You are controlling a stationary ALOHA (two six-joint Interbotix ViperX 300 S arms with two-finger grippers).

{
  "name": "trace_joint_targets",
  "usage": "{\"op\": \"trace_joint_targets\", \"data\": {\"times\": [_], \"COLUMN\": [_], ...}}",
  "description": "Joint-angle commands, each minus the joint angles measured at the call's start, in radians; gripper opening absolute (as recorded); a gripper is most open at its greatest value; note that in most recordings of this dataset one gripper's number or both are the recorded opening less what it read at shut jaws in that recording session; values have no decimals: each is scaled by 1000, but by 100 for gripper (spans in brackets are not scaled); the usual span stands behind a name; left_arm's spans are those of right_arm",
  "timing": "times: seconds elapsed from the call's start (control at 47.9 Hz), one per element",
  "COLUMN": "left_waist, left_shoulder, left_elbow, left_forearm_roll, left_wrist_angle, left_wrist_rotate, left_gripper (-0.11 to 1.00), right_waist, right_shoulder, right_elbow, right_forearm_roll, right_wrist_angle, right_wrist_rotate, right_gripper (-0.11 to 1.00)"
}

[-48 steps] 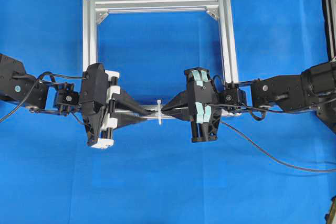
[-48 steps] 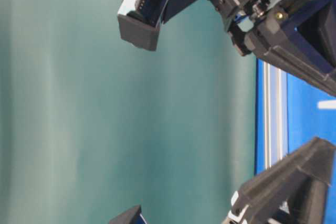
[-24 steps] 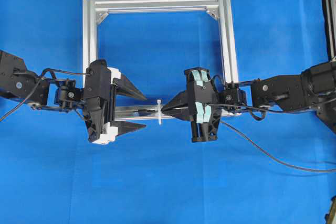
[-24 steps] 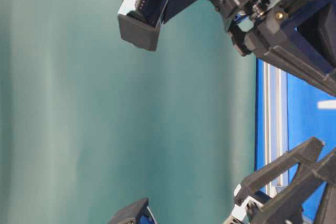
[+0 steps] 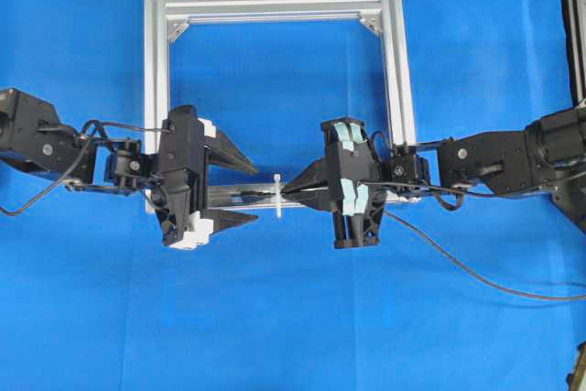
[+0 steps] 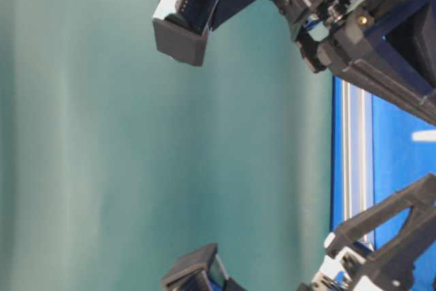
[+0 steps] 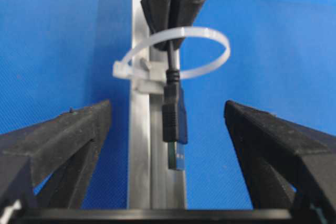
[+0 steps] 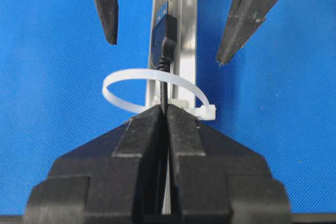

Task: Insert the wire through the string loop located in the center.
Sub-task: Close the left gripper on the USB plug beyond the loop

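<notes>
The wire [image 8: 164,90] is a thin black cable ending in a dark plug [image 7: 175,121] with a metallic tip. It runs through the white string loop [image 7: 210,35], which is tied to the silver bar [image 5: 224,196]. My right gripper [image 8: 164,107] is shut on the wire just behind the loop [image 8: 121,95]. The plug [image 8: 163,32] pokes out on the far side, lying over the bar. My left gripper [image 7: 168,106] stands open, its fingers well apart on either side of the plug and not touching it. Seen from overhead, the left gripper [image 5: 255,194] and the right gripper [image 5: 286,190] face each other across the loop [image 5: 277,195].
The bar is the front side of a square aluminium frame [image 5: 275,5] lying on the blue surface. The wire's loose length [image 5: 458,267] trails off to the right below my right arm. The table-level view shows arm parts and a bit of the frame and blue surface against a teal backdrop.
My left gripper's jaws have spread wide, letting go of the plug, and its wrist has shifted slightly. The right gripper and the wire have stayed put.
</notes>
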Motion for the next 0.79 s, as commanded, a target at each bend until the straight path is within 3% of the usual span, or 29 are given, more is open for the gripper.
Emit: {"op": "trace_joint_targets", "data": {"times": [0.0, 0.773], "left_waist": [3, 2], "left_shoulder": [-12, -11], "left_elbow": [-20, -28], "left_forearm_roll": [2, 2], "left_wrist_angle": [17, 26], "left_wrist_rotate": [-2, -3], "left_gripper": [91, 91], "right_waist": [0, -2], "right_shoulder": [-12, -12], "right_elbow": [-9, -9], "right_forearm_roll": [-2, -2], "right_wrist_angle": [-6, -6], "right_wrist_rotate": [-2, -2], "right_gripper": [-3, -3]}}
